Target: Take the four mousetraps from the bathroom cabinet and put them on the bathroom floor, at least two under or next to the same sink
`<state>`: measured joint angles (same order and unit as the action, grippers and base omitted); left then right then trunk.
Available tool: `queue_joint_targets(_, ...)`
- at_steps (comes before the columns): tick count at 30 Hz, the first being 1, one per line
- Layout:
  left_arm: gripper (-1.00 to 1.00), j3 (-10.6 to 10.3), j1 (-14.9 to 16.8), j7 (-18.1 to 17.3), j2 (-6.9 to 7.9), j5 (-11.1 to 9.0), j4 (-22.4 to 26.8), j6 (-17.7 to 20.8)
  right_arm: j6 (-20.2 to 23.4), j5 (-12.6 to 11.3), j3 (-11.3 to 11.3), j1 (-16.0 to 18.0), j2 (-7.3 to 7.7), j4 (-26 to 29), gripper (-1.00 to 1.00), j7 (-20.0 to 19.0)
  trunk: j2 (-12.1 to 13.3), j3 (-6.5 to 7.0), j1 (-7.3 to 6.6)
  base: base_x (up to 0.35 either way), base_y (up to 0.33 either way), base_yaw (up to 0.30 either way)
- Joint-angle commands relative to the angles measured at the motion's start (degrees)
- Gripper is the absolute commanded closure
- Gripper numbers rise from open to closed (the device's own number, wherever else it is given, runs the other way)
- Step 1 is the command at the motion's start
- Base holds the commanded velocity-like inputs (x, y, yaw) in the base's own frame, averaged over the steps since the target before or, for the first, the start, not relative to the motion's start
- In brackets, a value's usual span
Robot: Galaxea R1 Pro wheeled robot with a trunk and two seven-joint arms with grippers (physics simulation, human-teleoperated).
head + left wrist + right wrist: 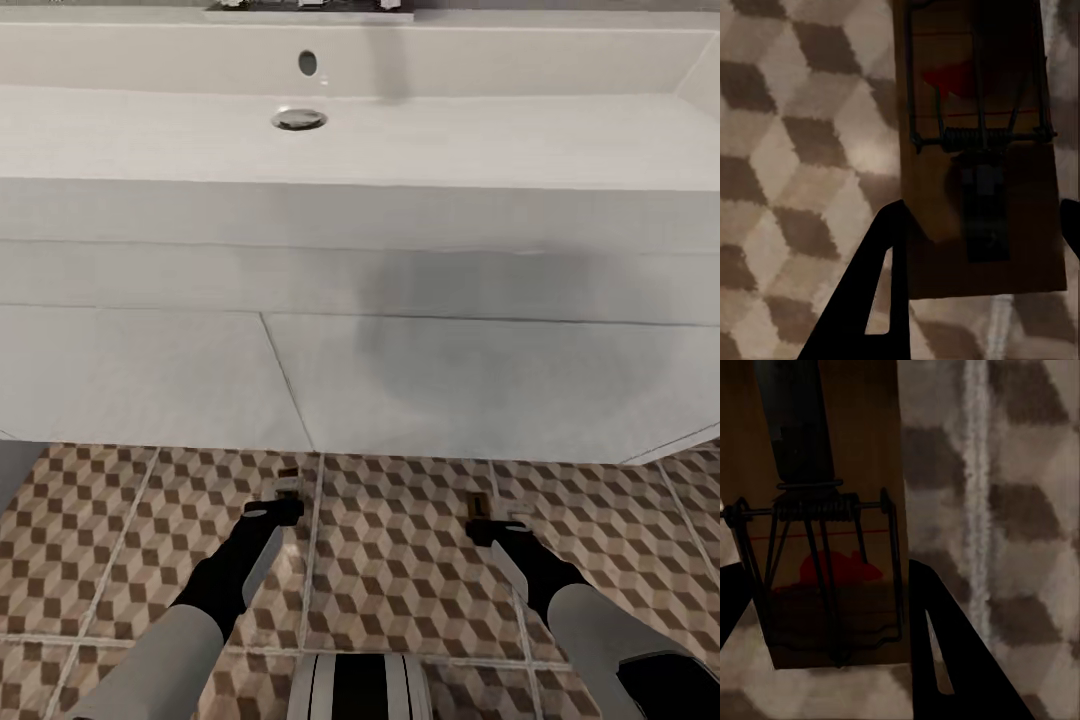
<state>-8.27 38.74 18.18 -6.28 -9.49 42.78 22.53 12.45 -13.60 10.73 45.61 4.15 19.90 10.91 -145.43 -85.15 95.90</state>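
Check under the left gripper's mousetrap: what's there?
Patterned floor tiles lie beneath the mousetrap that the left gripper holds between its fingers. The tile directly below is covered, so contact can't be judged.

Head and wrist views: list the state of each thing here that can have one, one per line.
Left gripper: shut on left mousetrap, held low over the bathroom floor.
Right gripper: shut on right mousetrap, also low over the tiles.
Vanity doors: closed.
Bathroom sink: basin dry, nothing in it, drain uncovered.
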Motion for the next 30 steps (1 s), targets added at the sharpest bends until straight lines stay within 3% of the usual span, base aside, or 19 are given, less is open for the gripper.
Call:
queue_joint_targets(1, 1.0, -0.25, 0.02, 0.61, 0.04, -0.53, 0.09, 0.23, 0.29, -0.73, 0.5, 0.0, 0.06, 0.14, 1.0, 0.45, -0.01, -0.04, 0.02, 0.312, 0.0, 0.0)
queue_joint_targets(7, 1.0, -0.25, 0.02, 0.62, 0.04, -0.53, 0.1, 0.27, 0.29, -0.73, 0.52, 0.0, 0.01, 0.14, 1.0, 0.43, -0.01, -0.04, 0.02, 0.257, 0.0, 0.0)
queue_joint_targets(17, 1.0, -0.36, 0.02, 0.47, 0.11, -0.54, -0.77, 0.31, -0.29, -0.73, 0.47, 0.0, -0.18, 0.08, 1.0, 0.78, -0.01, -0.04, 0.02, 0.034, 0.0, 0.0)
queue_joint_targets(30, 1.0, -0.31, -0.07, -0.12, 0.38, -0.38, -8.44, -0.32, -1.69, -1.06, 0.33, 0.0, -0.26, -0.8, 1.0, 0.87, -0.01, -0.04, 0.02, 0.001, 0.0, 0.0)
